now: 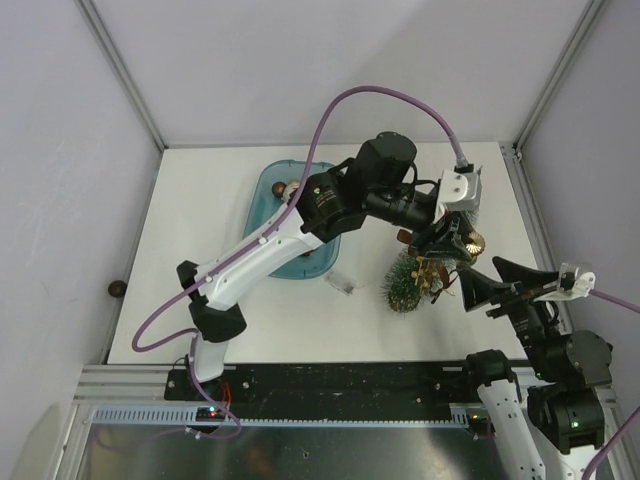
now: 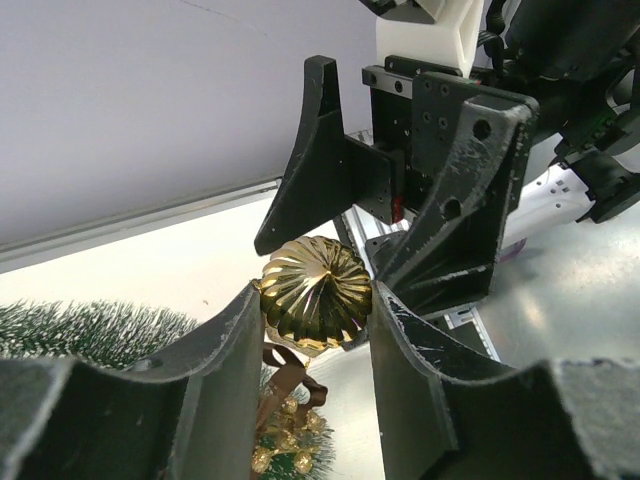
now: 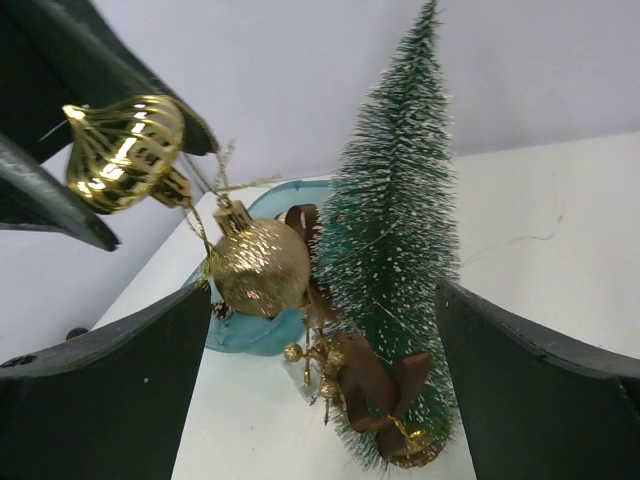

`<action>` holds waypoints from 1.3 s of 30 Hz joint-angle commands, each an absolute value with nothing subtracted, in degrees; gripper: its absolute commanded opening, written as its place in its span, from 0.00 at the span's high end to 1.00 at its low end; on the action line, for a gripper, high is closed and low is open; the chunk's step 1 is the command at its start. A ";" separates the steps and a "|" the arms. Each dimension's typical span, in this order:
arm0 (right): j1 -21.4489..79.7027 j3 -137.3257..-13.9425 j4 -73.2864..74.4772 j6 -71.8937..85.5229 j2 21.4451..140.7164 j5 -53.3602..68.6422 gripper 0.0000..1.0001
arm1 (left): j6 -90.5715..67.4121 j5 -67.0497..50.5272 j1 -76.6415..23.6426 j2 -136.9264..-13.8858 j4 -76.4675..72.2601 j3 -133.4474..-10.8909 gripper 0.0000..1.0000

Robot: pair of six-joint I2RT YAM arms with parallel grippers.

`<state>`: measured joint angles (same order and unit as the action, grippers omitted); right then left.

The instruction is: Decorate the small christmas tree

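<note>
While left hand (image 2: 314, 300) pinches 1 ribbed bauble (image 2: 318, 283), right hand (image 3: 318, 295) wide; 1 tree (image 3: 395, 230).

The small christmas tree (image 3: 395, 230) is stiff dark green bristle, rough and matt, dusted whitish at the tips. Against its lower branches hangs a brown ribbon bow (image 3: 372, 385), soft cloth with a faint satin sheen. Just beside the tree, the gold ball (image 3: 260, 265) wears a grainy glitter coat, sparkling but rough. Farther out from the tree, the ribbed gold ornament (image 3: 125, 150) is smooth and mirror-glossy, metallic in look. The fingers (image 2: 420, 370) of the left pincer (image 2: 316, 300) on it are matt black plastic, scuffed with pale scratches. Beyond the tree, the teal tray (image 1: 255, 215) looks like glossy, slightly translucent plastic. The bench (image 1: 200, 230) under the tree is smooth, matt white.
</note>
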<state>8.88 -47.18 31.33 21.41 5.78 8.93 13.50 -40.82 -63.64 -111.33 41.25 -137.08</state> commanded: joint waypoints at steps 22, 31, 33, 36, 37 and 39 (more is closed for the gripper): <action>8.91 -39.80 11.47 18.47 5.16 20.03 0.10 | 6.62 -43.67 -64.86 -111.52 37.42 -140.36 0.70; 8.93 -39.81 11.28 19.44 5.70 21.60 0.32 | 5.35 -43.07 -64.85 -110.87 37.01 -140.02 0.70; 8.98 -39.81 11.30 19.45 5.49 22.03 0.37 | 5.23 -42.65 -64.86 -110.58 36.96 -139.66 0.70; 9.02 -39.83 11.92 19.16 5.06 22.43 0.45 | 5.22 -41.61 -64.86 -110.04 36.83 -138.82 0.69; 8.99 -39.95 12.42 18.99 4.90 22.42 0.48 | 5.16 -41.19 -64.82 -109.82 36.83 -138.63 0.69; 9.04 -40.31 13.67 18.57 4.68 22.30 0.51 | 4.92 -40.09 -64.74 -109.50 36.72 -138.30 0.68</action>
